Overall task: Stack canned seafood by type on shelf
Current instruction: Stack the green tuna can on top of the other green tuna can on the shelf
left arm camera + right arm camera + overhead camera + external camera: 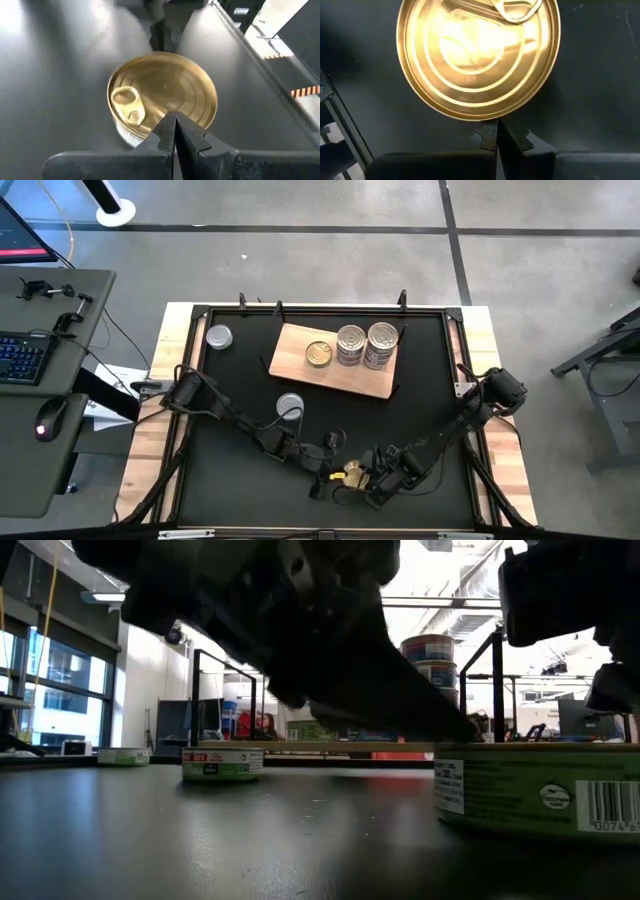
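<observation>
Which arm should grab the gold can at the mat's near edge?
Right, probably. The right gripper sits shut right beside the gold can, while the left gripper, also shut, sits over its rim.

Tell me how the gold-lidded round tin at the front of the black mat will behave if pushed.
The gold-lidded round tin looks squat and flat-based, so it will probably slide rather than tip. Rigid metal should not dent. Its smooth ribbed lid may be slippery under the shut left hand.
</observation>
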